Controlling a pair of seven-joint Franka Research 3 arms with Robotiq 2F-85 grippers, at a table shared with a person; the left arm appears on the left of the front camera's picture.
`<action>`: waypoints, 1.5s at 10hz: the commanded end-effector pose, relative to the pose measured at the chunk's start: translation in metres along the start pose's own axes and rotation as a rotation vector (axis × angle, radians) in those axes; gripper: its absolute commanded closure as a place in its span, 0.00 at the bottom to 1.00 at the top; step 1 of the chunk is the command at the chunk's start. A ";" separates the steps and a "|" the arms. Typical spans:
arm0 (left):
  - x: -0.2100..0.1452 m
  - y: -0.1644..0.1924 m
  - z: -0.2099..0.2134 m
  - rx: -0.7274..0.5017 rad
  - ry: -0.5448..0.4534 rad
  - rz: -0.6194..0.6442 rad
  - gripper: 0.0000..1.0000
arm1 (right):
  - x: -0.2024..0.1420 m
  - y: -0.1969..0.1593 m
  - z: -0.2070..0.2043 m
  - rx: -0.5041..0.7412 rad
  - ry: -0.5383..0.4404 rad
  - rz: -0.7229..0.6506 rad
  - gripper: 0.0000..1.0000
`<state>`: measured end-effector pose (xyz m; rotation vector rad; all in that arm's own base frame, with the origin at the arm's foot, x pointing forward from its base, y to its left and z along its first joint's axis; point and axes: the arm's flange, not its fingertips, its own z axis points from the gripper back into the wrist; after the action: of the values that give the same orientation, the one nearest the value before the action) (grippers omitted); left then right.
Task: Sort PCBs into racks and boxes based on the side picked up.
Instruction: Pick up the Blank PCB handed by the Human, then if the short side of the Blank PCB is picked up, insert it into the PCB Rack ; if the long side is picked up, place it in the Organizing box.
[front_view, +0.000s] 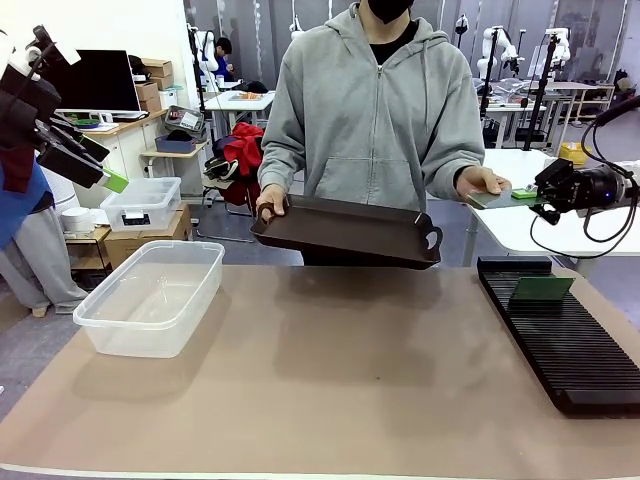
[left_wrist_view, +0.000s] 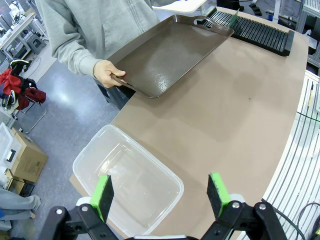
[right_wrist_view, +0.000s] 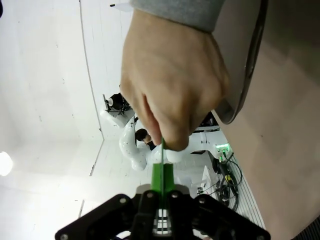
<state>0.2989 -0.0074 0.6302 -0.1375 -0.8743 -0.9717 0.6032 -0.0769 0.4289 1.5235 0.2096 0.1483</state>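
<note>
Front view, right edge: the right tool (front_view: 528, 194) grips a green PCB (front_view: 497, 199) that the person's hand (front_view: 482, 181) also holds; a second PCB (front_view: 541, 289) stands in the black rack (front_view: 575, 350) at lower right. At upper left the left tool (front_view: 104, 164) gapes wide above the clear tub (front_view: 135, 335).

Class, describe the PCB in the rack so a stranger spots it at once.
Find the long black rack on the table's right. Near its far end a green PCB stands in the slots; the other PCB is in the person's hand.
</note>
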 end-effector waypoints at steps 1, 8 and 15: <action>-0.002 0.000 -0.001 -0.008 0.007 0.000 0.00 | 0.002 0.003 0.000 -0.006 0.057 -0.008 1.00; -0.002 0.000 -0.001 -0.008 0.007 0.000 0.00 | 0.000 0.001 -0.001 0.001 0.009 0.001 1.00; -0.002 0.000 -0.001 -0.008 0.007 0.000 0.00 | 0.000 0.001 -0.001 0.001 0.009 0.001 1.00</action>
<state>0.2989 -0.0074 0.6302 -0.1375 -0.8743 -0.9717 0.6020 -0.0762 0.4301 1.5266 0.2184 0.1588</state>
